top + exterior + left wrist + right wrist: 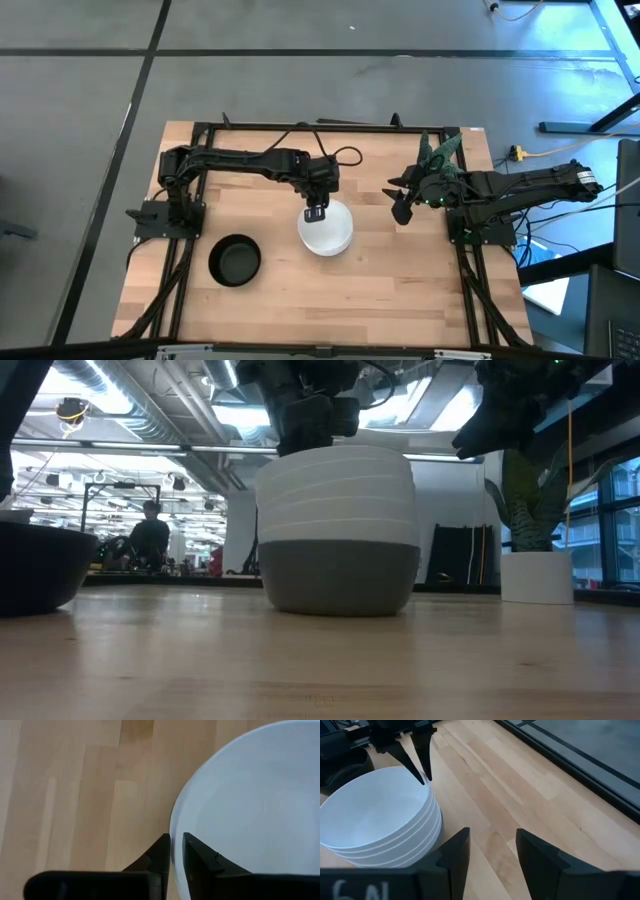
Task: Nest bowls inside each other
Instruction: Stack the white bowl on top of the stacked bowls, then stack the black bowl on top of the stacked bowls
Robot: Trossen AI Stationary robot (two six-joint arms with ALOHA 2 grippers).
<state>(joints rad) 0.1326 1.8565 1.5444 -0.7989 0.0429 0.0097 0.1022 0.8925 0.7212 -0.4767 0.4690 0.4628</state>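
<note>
The left hand points down at a tilt, fingers narrowly straddling the top white bowl's rim; the right hand hovers open.

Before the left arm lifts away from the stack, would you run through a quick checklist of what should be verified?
1. White bowls nested in one stack on the dark grey bowl: ok.
2. Stack sits level on the table: ok.
3. Left gripper released from the top bowl's rim: not ok, its fingers straddle the rim with only a narrow gap.
4. Right gripper open and apart from the stack: ok.
5. Black bowl nested: not ok, it stands alone to the stack's left.
6. Potted plant apart from the stack: ok.
</note>
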